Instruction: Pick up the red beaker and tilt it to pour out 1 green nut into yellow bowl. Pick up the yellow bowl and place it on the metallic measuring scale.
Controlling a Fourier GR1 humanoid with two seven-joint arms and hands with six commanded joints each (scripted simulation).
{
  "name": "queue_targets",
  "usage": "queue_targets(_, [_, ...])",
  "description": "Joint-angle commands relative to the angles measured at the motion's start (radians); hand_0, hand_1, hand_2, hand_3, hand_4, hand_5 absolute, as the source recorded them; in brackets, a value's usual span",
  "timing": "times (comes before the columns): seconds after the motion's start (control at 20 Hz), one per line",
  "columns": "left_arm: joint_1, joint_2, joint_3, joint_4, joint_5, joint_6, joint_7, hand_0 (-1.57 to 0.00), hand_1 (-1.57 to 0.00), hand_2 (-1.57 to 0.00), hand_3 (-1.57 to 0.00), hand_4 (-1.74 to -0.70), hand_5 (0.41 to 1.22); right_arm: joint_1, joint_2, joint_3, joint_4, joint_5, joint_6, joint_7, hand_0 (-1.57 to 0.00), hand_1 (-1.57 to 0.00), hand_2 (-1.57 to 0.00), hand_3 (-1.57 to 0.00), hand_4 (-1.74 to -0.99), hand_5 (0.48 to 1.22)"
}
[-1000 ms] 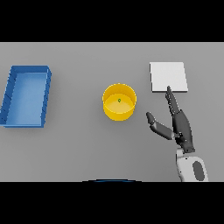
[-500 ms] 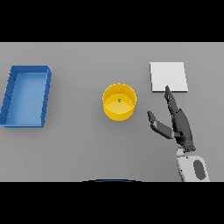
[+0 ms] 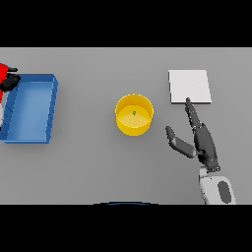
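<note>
Yellow bowl [image 3: 134, 115] sits upright near the middle of the grey surface [image 3: 98, 167], one small green nut [image 3: 134, 113] lying inside it. Metallic measuring scale [image 3: 190, 86], a flat pale square, lies to the bowl's right and a bit farther back, apart from it. Right hand [image 3: 201, 140] is low over the surface to the right of the bowl, in front of the scale, fingers straight and spread loosely, thumb angled toward the bowl, longest fingertip reaching the scale's near edge; holds nothing, not touching the bowl. Blue bin [image 3: 30, 108] is at the far left, well apart from the bowl. Red beaker [image 3: 4, 71] shows partly at the left edge, just left of the bin's back left corner, with the dark left hand [image 3: 10, 81] against it; cannot tell whether those fingers are wrapped round it.
</note>
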Motion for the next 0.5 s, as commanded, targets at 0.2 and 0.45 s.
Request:
queue_targets(0.2, [0.083,0.012,-0.011,-0.154,0.072,-0.114,0.048,-1.17,-1.07,-1.02,-1.05,-1.23,0.737,-0.002,0.003,-0.007,-0.001,-0.009,-0.004,0.005,0.00,0.00,0.00,0.00,-1.151,0.670])
queue_targets(0.45, [0.099,0.048,-0.037,-0.186,0.112,-0.254,0.087,-0.38,-0.35,-0.33,-0.34,-0.88,0.644,0.005,0.000,-0.007,0.007,-0.009,-0.001,-0.006,0.00,0.00,0.00,0.00,-1.155,0.669])
